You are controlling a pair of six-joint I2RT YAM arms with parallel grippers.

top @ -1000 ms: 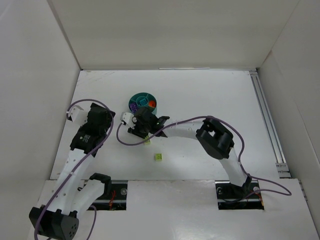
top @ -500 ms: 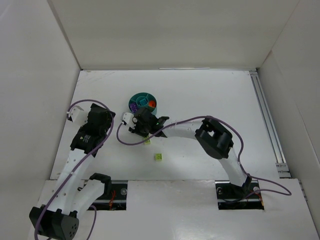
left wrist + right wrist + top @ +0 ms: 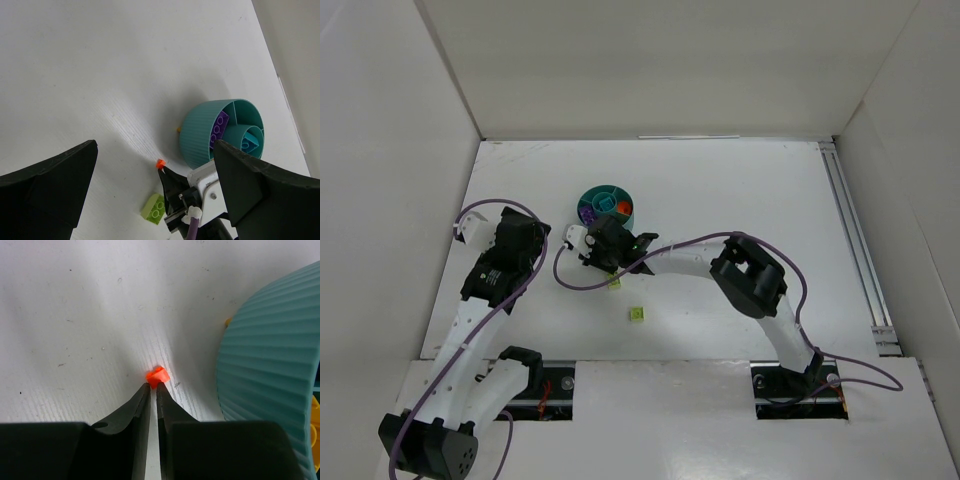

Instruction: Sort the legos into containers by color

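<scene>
The round teal dish holds purple, teal and orange-red legos in separate compartments. My right gripper is almost shut, with a tiny orange piece just beyond the fingertips at table level, just left of the dish's ribbed wall. The left wrist view shows the same. A lime brick lies beside the right gripper, and another lime brick lies nearer the front. My left gripper is wide open and empty, hovering left of the dish.
A small yellow piece lies against the dish's outer wall. The right arm's purple cable loops over the table between the two arms. White walls enclose the table on the left, back and right.
The right gripper has barely moved near the dish. The left arm has not moved.
</scene>
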